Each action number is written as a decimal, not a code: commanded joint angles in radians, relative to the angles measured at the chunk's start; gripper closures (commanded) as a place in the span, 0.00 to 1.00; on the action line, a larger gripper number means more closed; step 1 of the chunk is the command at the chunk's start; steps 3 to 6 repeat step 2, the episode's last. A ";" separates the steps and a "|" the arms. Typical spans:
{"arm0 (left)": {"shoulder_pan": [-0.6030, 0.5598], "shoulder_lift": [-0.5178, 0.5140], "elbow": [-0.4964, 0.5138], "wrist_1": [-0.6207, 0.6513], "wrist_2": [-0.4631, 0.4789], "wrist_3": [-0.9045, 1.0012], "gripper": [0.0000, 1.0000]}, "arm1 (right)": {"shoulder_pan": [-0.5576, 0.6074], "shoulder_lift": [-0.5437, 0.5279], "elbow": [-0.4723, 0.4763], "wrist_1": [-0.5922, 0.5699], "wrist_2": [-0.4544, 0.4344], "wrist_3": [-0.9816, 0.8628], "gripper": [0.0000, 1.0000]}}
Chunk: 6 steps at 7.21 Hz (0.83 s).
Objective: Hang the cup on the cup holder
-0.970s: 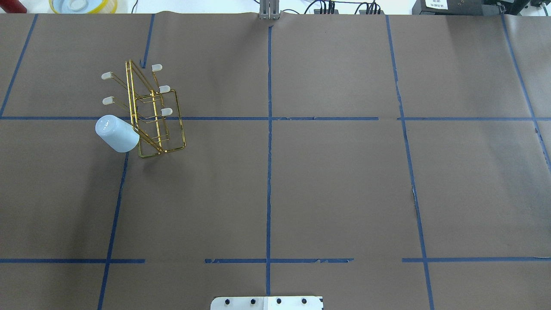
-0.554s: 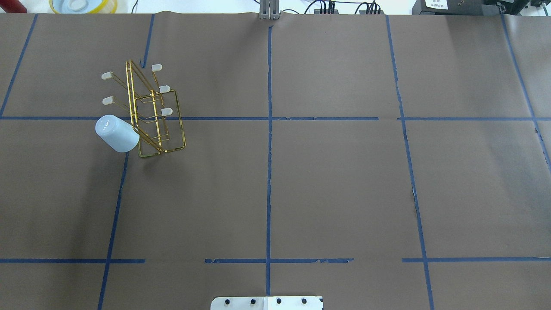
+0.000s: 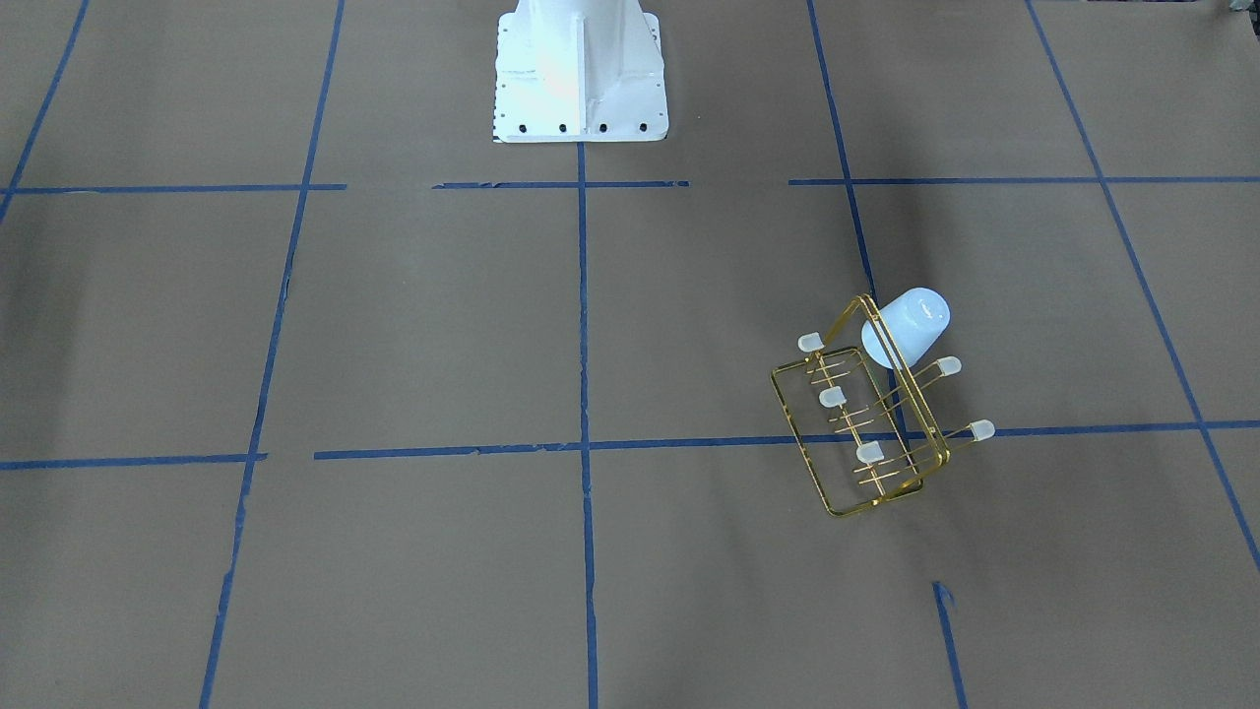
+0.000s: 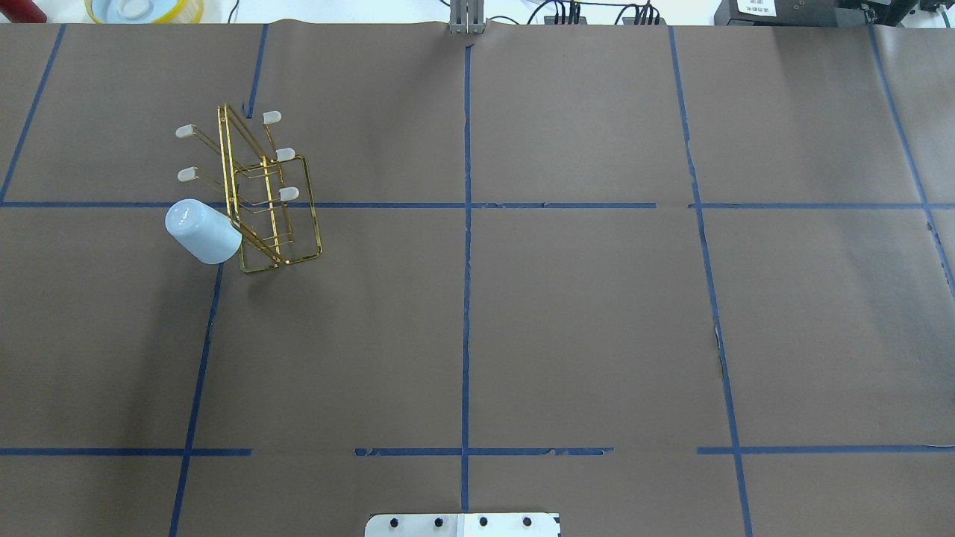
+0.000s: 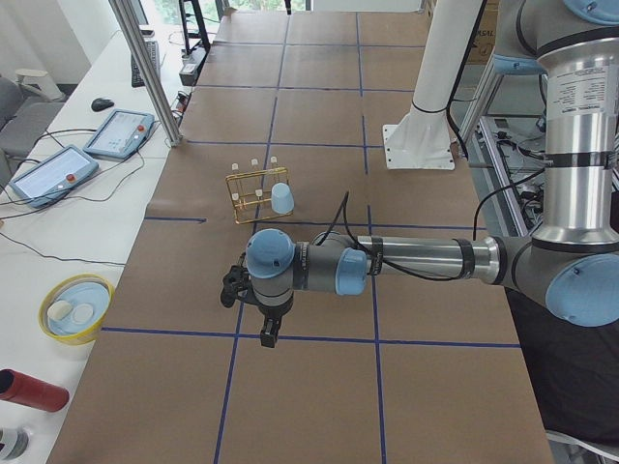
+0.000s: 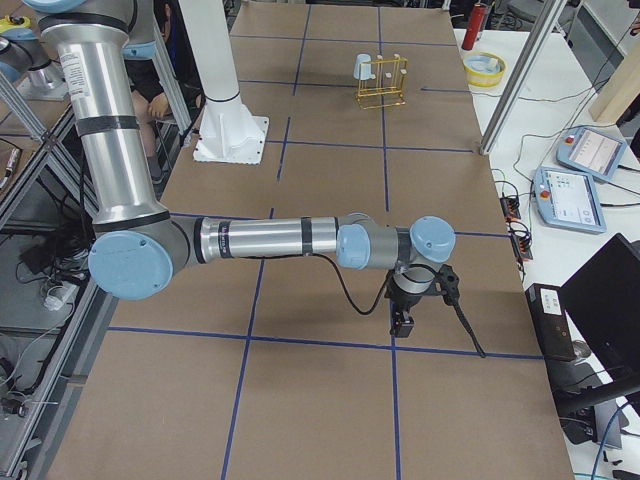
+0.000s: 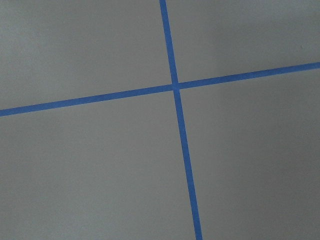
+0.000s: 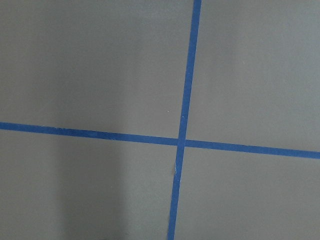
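The gold wire cup holder (image 4: 267, 195) stands on the brown table at the far left of the overhead view, with white caps on its prongs. The pale blue cup (image 4: 202, 231) sits tilted and mouth-down against the holder's near-left side, over a prong that it hides. From the front, the cup (image 3: 909, 326) is at the holder's (image 3: 866, 433) upper right end. My left gripper (image 5: 267, 334) hangs high over bare table, well short of the cup (image 5: 281, 199). My right gripper (image 6: 402, 322) is far from the holder (image 6: 384, 85). I cannot tell whether either is open or shut.
A yellow bowl (image 5: 75, 307) and a red cylinder (image 5: 29, 390) lie on the white side bench. Tablets (image 5: 118, 130) and a metal post (image 5: 150, 72) stand past the table edge. The white pedestal base (image 3: 579, 74) sits mid-table on the robot's side.
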 commanded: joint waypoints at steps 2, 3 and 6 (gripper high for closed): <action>0.000 0.000 -0.001 0.000 0.000 0.001 0.00 | 0.000 0.000 0.000 0.000 0.000 0.000 0.00; 0.000 0.000 -0.001 0.000 0.000 0.001 0.00 | 0.000 0.000 0.000 0.000 0.000 0.000 0.00; 0.000 0.000 -0.001 0.000 0.000 0.001 0.00 | 0.000 0.000 0.000 0.000 0.000 0.000 0.00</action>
